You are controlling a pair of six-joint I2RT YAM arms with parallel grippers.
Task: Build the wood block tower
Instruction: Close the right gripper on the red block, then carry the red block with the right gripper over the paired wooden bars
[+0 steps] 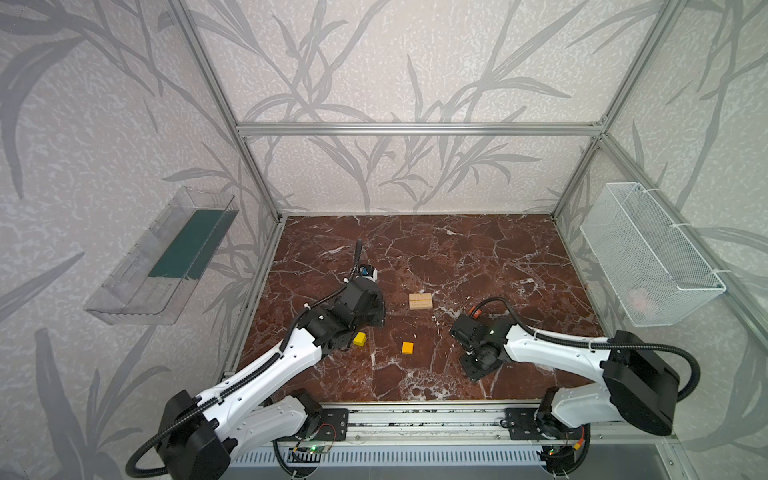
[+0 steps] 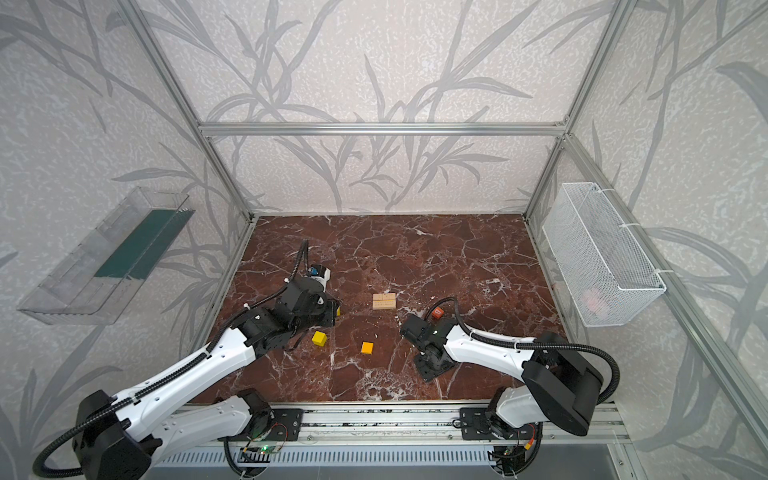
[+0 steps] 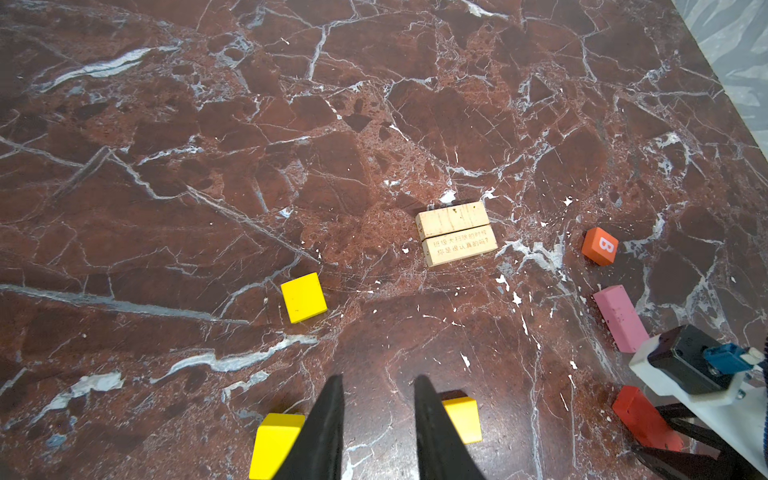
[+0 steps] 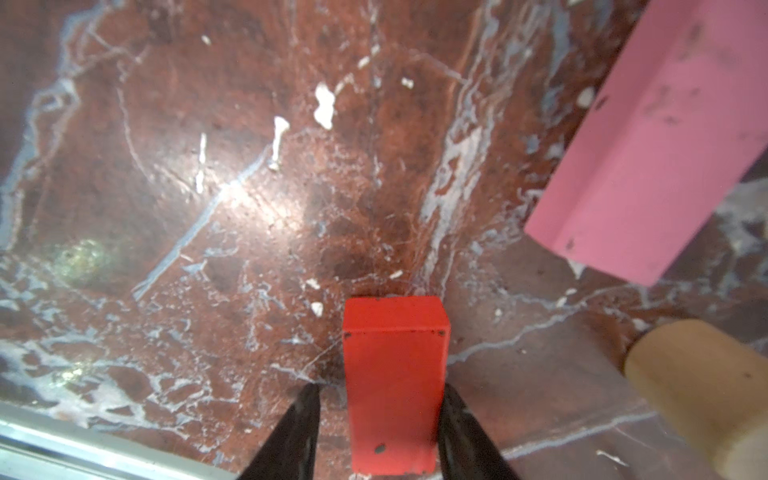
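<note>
Two tan planks lie flat side by side on the marble, nothing on them. My left gripper is open over bare marble, with a yellow cube outside one finger and an orange cube outside the other. Another yellow cube lies ahead of it. My right gripper is open around the red brick; one finger touches it and a gap shows at the other. Beside the brick are a pink brick, a tan cylinder and an orange-red cube marked B.
A clear plastic shelf hangs on the left wall and a white wire basket on the right wall. An aluminium rail runs along the table's front edge.
</note>
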